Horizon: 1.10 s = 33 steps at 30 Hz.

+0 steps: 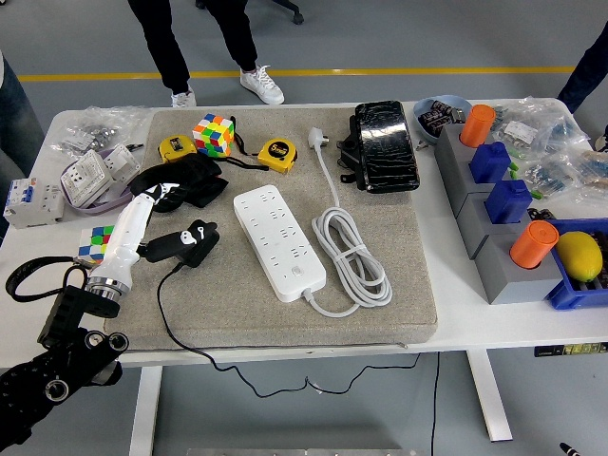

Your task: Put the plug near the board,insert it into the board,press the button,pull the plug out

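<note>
Black plug (188, 241) with its thin black cable lies on the grey mat (380, 313), left of the white rectangular power strip (278, 241) and a little apart from it. We see our left hand (142, 223), white-shelled with black fingers, at the plug's left end, its fingers wide open, not gripping the plug's body. The cable trails from the plug toward the near edge of the white table (456, 328) and drops over it. The strip lies diagonally at the mat's centre, its own white cord (350, 255) coiled just to its right. Far of the hand rest a black cloth-like bundle (185, 179), a multicoloured puzzle cube (214, 134) and a yellow tape measure (277, 154).
</note>
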### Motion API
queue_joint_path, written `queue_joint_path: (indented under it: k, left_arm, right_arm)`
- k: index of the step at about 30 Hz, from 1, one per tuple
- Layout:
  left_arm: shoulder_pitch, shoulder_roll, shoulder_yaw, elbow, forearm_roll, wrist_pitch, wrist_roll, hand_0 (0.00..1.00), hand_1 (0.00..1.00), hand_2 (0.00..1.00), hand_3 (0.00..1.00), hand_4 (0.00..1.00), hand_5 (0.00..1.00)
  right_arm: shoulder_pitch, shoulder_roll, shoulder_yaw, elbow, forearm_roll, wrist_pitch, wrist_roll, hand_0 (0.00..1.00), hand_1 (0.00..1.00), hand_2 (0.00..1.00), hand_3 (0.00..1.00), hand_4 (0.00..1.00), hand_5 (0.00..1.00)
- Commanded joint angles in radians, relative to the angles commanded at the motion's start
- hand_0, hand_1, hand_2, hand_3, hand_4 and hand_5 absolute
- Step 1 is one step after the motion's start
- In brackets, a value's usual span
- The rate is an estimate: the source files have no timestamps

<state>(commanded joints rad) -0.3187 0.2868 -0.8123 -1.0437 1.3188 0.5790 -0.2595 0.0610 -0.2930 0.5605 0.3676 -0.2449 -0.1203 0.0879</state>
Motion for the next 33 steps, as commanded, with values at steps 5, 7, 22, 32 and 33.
queue_joint_path:
  k: [5, 7, 22, 32, 33]
  left_arm:
    - [0.013, -0.006, -0.041, -0.001, -0.114, -0.008, -0.033, 0.659, 0.716, 0.710, 0.715, 0.971, 0.552]
    - [0.021, -0.008, -0.071, -0.008, -0.154, -0.007, -0.054, 0.659, 0.716, 0.710, 0.715, 0.971, 0.552]
    - [0.040, -0.007, -0.202, -0.048, -0.272, -0.072, -0.101, 0.612, 0.665, 0.649, 0.691, 0.923, 0.543]
    - [0.039, -0.017, -0.237, -0.057, -0.284, -0.103, -0.090, 0.603, 0.660, 0.641, 0.672, 0.915, 0.534]
    - [0.038, -0.017, -0.243, -0.058, -0.283, -0.108, -0.086, 0.603, 0.660, 0.641, 0.672, 0.915, 0.534]
  right_arm:
    - [-0.001, 0.004, -0.007, -0.006, 0.008, 0.001, -0.001, 0.574, 0.638, 0.597, 0.537, 0.924, 0.464]
    - [-0.001, 0.005, -0.005, -0.007, 0.007, 0.000, -0.002, 0.574, 0.638, 0.597, 0.537, 0.924, 0.464]
    - [0.001, 0.012, -0.007, -0.013, 0.018, 0.004, -0.010, 0.573, 0.638, 0.599, 0.539, 0.923, 0.464]
    - [0.011, 0.012, -0.001, -0.013, 0.016, 0.005, -0.011, 0.574, 0.638, 0.599, 0.539, 0.924, 0.464]
    - [0.011, 0.013, -0.003, -0.014, 0.018, 0.005, -0.011, 0.574, 0.638, 0.599, 0.539, 0.924, 0.464]
